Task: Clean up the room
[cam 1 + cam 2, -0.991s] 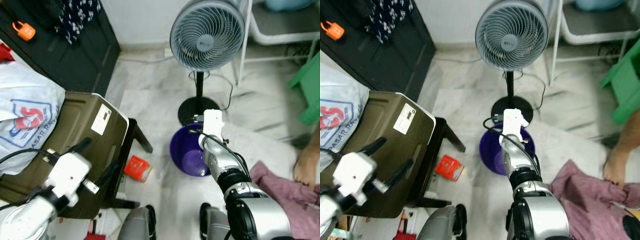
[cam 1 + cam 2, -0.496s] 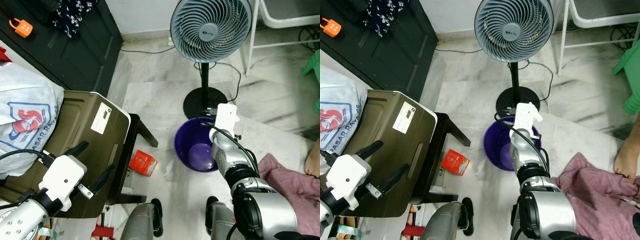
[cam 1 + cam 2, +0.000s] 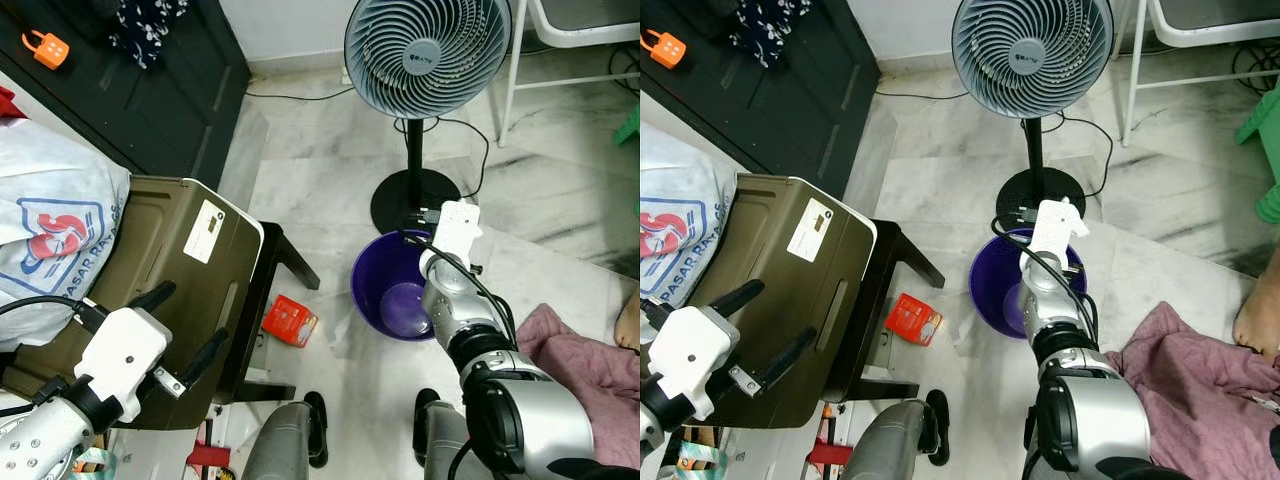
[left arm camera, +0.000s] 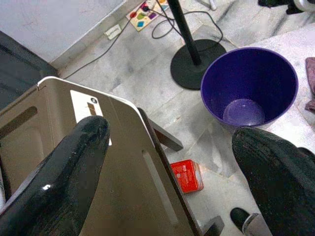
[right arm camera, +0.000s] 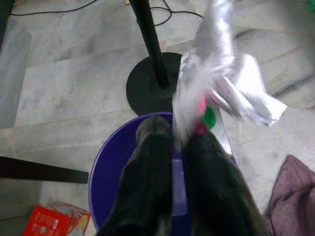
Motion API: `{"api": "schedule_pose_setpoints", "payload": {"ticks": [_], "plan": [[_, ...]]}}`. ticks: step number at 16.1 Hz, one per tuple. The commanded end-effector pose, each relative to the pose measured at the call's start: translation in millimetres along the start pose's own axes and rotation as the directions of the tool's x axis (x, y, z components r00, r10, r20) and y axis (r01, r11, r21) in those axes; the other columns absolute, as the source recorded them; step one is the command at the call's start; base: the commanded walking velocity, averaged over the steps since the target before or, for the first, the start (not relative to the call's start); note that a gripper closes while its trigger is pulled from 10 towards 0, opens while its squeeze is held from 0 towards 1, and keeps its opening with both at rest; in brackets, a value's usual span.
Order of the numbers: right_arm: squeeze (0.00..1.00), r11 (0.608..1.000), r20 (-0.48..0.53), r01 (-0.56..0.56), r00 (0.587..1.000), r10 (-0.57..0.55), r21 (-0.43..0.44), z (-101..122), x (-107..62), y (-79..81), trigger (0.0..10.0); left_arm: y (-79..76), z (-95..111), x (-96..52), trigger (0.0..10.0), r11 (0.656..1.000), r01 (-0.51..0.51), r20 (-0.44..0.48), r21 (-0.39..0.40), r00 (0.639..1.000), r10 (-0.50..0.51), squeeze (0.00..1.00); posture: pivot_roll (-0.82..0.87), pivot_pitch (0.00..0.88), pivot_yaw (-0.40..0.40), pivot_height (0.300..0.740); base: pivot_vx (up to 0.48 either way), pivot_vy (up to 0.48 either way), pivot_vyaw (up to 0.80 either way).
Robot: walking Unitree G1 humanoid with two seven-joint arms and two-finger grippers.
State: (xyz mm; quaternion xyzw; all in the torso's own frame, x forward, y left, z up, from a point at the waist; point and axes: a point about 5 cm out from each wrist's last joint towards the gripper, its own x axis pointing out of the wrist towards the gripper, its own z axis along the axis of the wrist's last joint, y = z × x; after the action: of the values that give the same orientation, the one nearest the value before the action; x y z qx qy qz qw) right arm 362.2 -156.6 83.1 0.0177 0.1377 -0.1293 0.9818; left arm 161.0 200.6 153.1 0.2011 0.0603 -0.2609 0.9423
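Silvery foil wrapper [image 5: 216,78] sits pinched between the jaws of the right gripper [image 5: 178,142], held directly above the purple bin [image 3: 385,300] on the marble floor [image 3: 320,180] beside the fan [image 3: 425,50]. The left gripper [image 3: 185,325], jaws spread with nothing in them, hovers over the olive box [image 3: 170,250]. A red packet [image 3: 289,321] lies on the floor.

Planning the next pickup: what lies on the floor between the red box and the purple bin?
Bare marble floor between the red box and purple bin, seen in the left eye view.
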Motion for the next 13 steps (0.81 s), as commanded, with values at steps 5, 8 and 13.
{"api": "schedule_pose_setpoints", "payload": {"ticks": [5,8,13], "plan": [[1.0,0.999,0.004,-0.033,0.999,0.033,0.02,-1,-2.3,11.1,10.0,7.2,-5,-3.8,10.0,0.999,-0.025,-0.053,0.024,0.998,0.027,0.0,0.38,0.332,0.295,0.74,0.0,0.0,0.0],[1.0,0.997,0.033,-0.07,0.997,0.069,0.02,2,-3.7,17.4,10.0,7.7,-5,-0.8,10.0,0.999,-0.038,-0.049,0.025,0.998,0.039,0.0,0.37,0.326,0.286,0.74,0.0,0.0,0.0],[1.0,0.966,0.063,-0.255,0.965,0.253,0.034,-3,-28.9,63.7,10.0,5.4,2,25.4,10.0,0.997,-0.074,0.034,-0.006,0.997,0.074,0.0,0.29,0.277,0.23,0.74,0.0,0.0,0.0]]}}
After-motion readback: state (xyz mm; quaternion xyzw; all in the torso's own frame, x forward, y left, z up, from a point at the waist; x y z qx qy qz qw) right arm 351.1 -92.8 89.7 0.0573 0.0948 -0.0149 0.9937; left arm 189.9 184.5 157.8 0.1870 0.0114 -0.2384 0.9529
